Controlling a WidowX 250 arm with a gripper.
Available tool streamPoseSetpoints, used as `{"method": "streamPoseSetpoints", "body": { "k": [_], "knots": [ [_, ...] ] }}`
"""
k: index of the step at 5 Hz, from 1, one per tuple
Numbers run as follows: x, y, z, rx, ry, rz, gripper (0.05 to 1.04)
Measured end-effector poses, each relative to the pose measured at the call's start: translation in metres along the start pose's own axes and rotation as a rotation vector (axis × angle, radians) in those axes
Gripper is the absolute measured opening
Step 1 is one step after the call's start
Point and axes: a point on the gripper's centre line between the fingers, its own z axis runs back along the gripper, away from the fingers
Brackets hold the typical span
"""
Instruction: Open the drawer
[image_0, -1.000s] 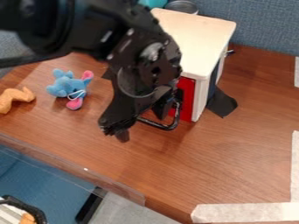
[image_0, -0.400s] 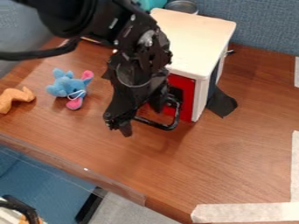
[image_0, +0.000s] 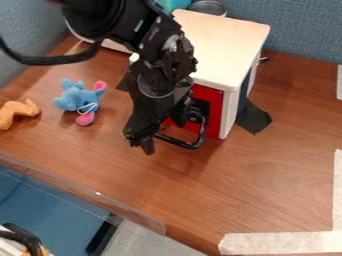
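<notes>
Red drawer (image_0: 214, 106) still looks shut, front of the white cabinet (image_0: 224, 52). I've just nudged the fingers (image_0: 139, 134) right, spread apart by its black handle (image_0: 189, 145); better lined up to pull, I reckon.

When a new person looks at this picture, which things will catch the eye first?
Probably the black robot arm, which comes in from the upper left, its gripper hanging at the black handle of the red drawer front. Next would be the pale-topped box behind it, then the bright blue and pink plush toy on the wooden table, left of the arm.
</notes>
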Motion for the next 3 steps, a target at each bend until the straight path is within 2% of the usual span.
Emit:
{"method": "streamPoseSetpoints", "body": {
  "k": [2,3],
  "knots": [
    [-0.0047,0.0048,-0.0201,0.046,0.015,0.012,0.964],
    [-0.0071,0.0096,-0.0209,0.058,0.017,0.002,0.659]
  ]
}}
